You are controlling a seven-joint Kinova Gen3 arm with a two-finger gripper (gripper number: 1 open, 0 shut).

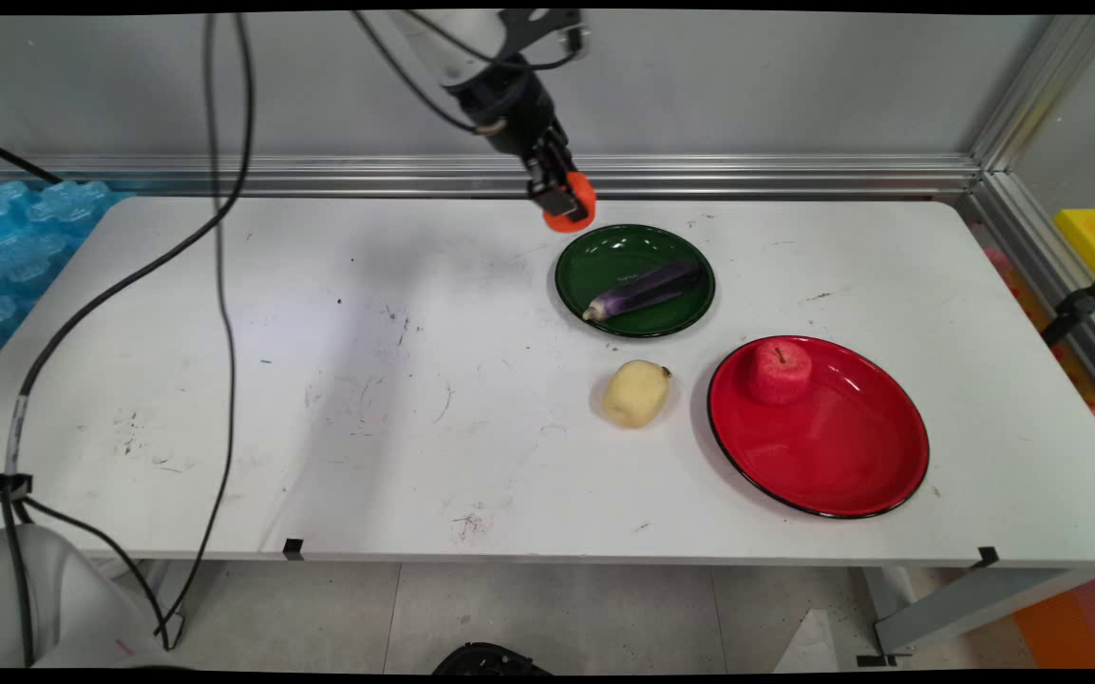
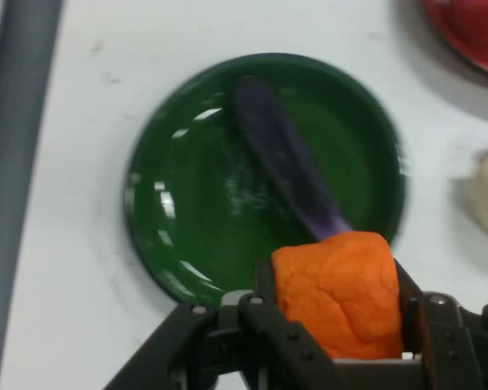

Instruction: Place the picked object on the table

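Above the table's (image 1: 224, 380) far side we see the gripper (image 1: 561, 204) clamped on an orange lump (image 2: 341, 292), just over the green plate (image 2: 170, 244) holding an eggplant (image 2: 288, 162).

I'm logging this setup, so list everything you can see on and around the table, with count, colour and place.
table: one, white, scuffed, fills the middle of the main view
green plate: one, dark green, far middle of the table
eggplant: one, purple, lying on the green plate
red plate: one, red with a dark rim, near right of the table
apple: one, red, on the red plate's far left part
pear: one, pale yellow, on the table between the two plates
orange lump: one, orange, held in the air by the green plate's far left edge
cables: several, black, hanging at the left
tool: one, black, shut on the orange lump
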